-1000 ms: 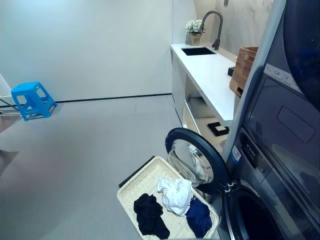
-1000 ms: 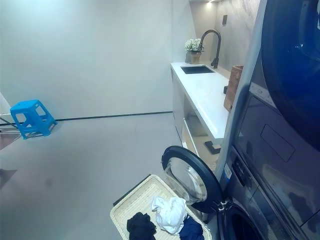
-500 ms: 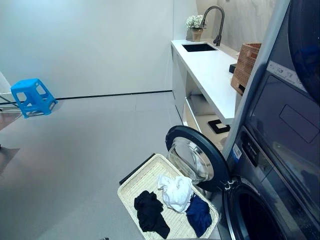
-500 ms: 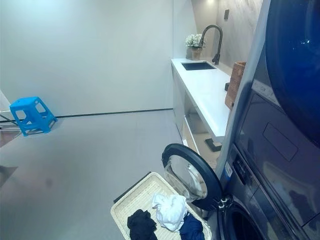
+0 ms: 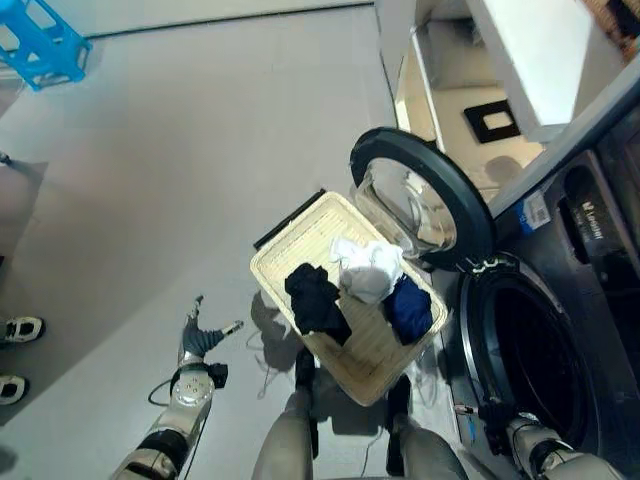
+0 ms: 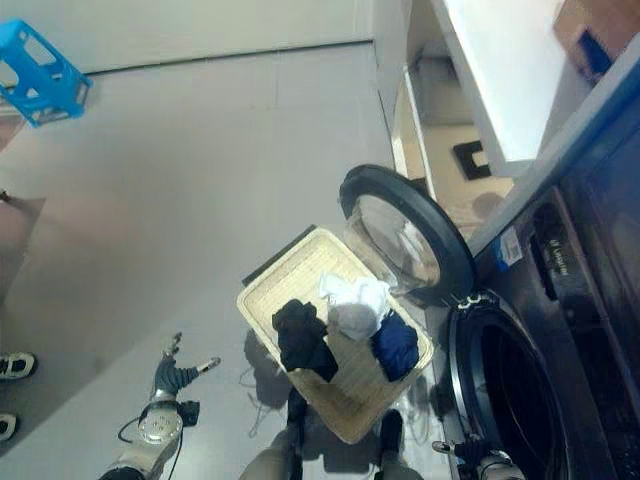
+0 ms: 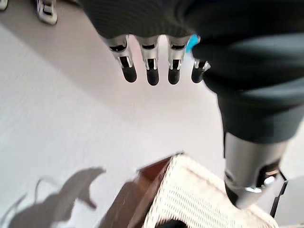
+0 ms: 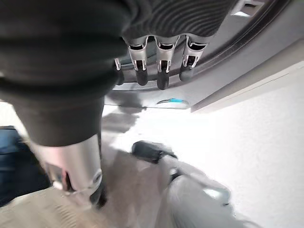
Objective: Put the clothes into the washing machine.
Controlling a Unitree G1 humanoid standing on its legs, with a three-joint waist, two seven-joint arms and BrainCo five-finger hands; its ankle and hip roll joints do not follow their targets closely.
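Observation:
A cream wicker basket (image 5: 290, 255) stands on a dark-edged stand in front of the washing machine. In it lie a black garment (image 5: 315, 298), a white garment (image 5: 368, 268) and a navy garment (image 5: 408, 307). The machine's round door (image 5: 425, 200) is swung wide open behind the basket, and its dark drum opening (image 5: 525, 370) shows to the right. My left hand (image 5: 198, 340) hangs open over the floor to the left of the basket, its fingers (image 7: 152, 69) straight and holding nothing. My right hand (image 5: 497, 414) is low by the drum's rim, fingers (image 8: 159, 66) straight and empty.
A blue stool (image 5: 40, 45) stands far off at the left. A white counter (image 5: 540, 60) with a shelf below runs beyond the machine. A person's white shoes (image 5: 15, 330) show at the left edge. Grey floor spreads to the basket's left.
The camera has tipped down, so the whole picture has shifted and both hands have come into view. The basket and the clothes lie as before.

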